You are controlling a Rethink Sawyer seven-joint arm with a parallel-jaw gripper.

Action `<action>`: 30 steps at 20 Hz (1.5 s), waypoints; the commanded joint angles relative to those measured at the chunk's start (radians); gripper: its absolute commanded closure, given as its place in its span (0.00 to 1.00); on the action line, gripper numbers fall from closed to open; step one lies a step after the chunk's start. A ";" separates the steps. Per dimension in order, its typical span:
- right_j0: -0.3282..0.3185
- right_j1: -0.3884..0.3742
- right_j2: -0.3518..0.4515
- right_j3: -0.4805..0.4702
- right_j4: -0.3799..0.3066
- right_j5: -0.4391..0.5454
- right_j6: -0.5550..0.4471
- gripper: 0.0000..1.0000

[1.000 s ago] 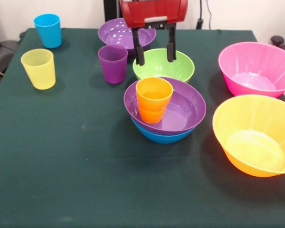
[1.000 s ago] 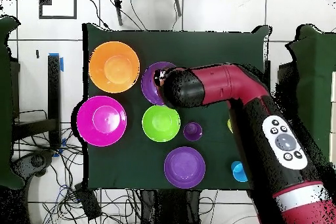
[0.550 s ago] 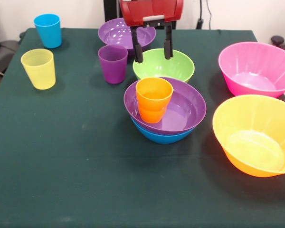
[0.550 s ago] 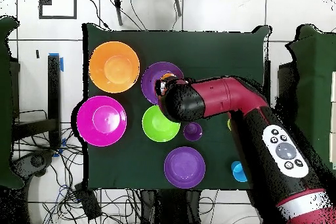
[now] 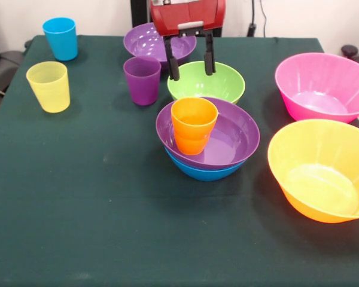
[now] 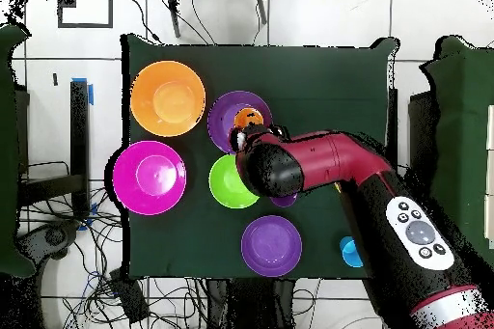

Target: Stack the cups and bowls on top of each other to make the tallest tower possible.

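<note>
- Tower (image 5: 207,143) of glossy plastic pieces stands near the middle of the dark green tablecloth (image 5: 78,203): a blue round bowl (image 5: 204,171) lowest, a purple round bowl (image 5: 227,140) nested in it, and a small orange tapered cup (image 5: 194,124) upright inside, toward that bowl's left side.
- Black two-fingered gripper (image 5: 190,66) on the red arm hangs above the green round bowl (image 5: 218,84), fingers spread apart and holding nothing.
- A second purple bowl (image 5: 145,40) sits behind the green one.
- A purple tapered cup (image 5: 142,79) stands just left of the green bowl.
- A yellow cup (image 5: 48,86) and a blue cup (image 5: 60,37) stand well apart at the left.
- A large translucent pink bowl (image 5: 320,86) and a large orange bowl (image 5: 323,170) sit at the right.
</note>
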 commanded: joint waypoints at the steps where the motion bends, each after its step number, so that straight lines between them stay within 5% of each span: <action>1: 0.027 0.060 -0.106 0.111 -0.105 -0.143 0.076 0.00; 20: 0.079 0.089 -0.211 0.139 -0.074 -0.269 0.099 0.00; 30: 0.050 0.107 -0.200 0.157 -0.077 -0.308 0.072 0.00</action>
